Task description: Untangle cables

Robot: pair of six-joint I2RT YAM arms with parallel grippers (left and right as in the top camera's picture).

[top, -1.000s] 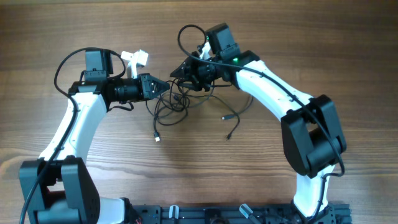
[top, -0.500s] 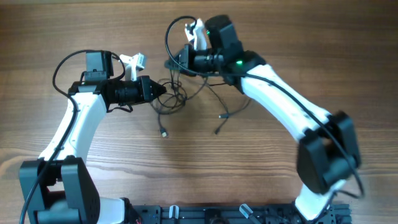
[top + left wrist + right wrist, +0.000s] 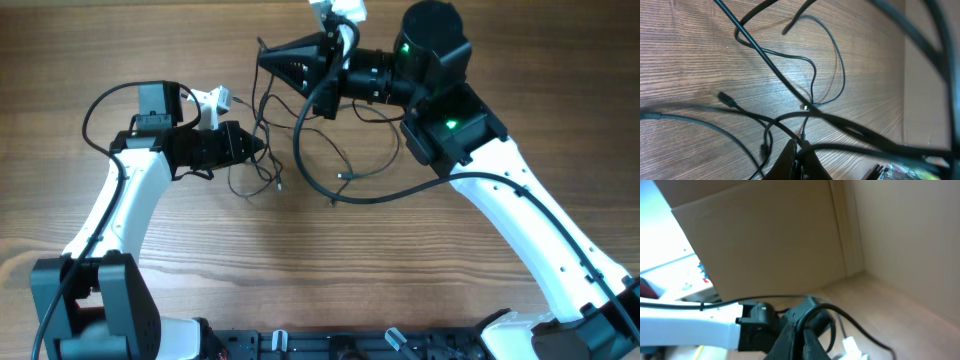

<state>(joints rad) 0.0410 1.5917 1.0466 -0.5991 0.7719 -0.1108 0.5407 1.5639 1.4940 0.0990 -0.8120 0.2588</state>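
Now, on the left, the left gripper (image 3: 258,148) is sitting low over the table (image 3: 150,280), jaws pinched tight on a strand of the cables (image 3: 810,106). The cables are sprawling in a loose snarl between the two arms, partly resting on the wood and partly being strung upward. One plug end (image 3: 278,185) is dangling near the left fingers and could be snagging a loop any moment. Moving right, the right arm's own thick cable (image 3: 302,155) is looping in the air, above and to the right of the tangle. At the far edge, the right gripper (image 3: 265,57) is clamped to a point, seemingly gripping a strand. With both ends pinned, pulling apart is risking a tighter knot or a slip.
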